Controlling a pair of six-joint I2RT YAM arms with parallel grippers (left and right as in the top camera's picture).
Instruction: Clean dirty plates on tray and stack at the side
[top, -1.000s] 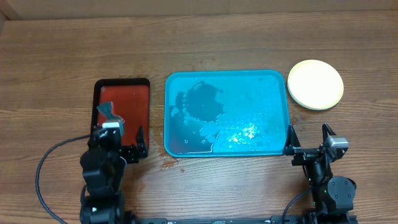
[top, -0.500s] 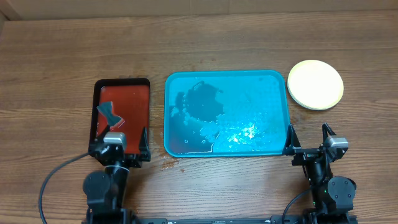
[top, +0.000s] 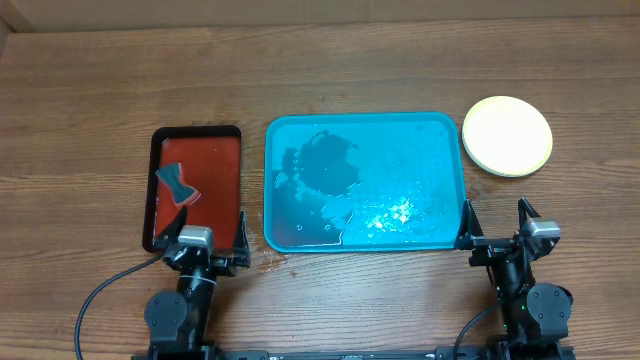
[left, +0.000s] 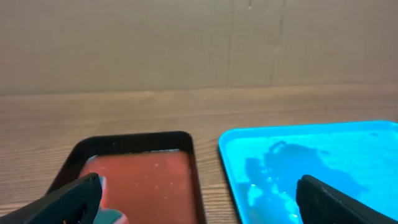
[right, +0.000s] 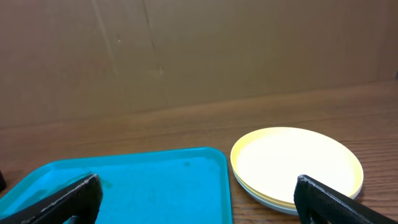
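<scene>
Status:
- Left gripper (top: 205, 239): jaws spread wide, nothing between them. It sits at the near table edge, just in front of the small black-rimmed red rectangular tray (top: 196, 130).
- Right gripper (top: 495, 225): also wide apart and holding nothing, off the near-right corner of the large turquoise-blue rectangular plastic tray (top: 360, 117).
- Round shallow plastic plates (top: 507, 136): stacked on the wooden table (top: 90, 100) beside the blue tray's far-right corner, apart from it. The top one is yellow-green with a pale centre, and no smears are visible.

View differences:
- Overhead only: the whole layout. The blue tray holds no plates, just a wet film and a dark patch (top: 325, 165). A grey-blue bow-shaped wiper (top: 176, 185) lies on the red tray, and there is a damp mark on the table (top: 270, 262) off the blue tray's near-left corner.
- Left wrist: left gripper (left: 199, 193) frames the red tray (left: 149, 180) and the blue tray's (left: 348, 134) left part. The plates are out of frame and only a sliver of the wiper (left: 111, 215) shows.
- Right wrist: right gripper (right: 198, 193) frames the blue tray's corner (right: 124, 180) and the plates (right: 297, 163) side-on. At least two rims are layered, exact count unclear. The overhead view hides that layering.
- Both wrist views: brown cardboard wall (right: 186, 50) behind the table.
</scene>
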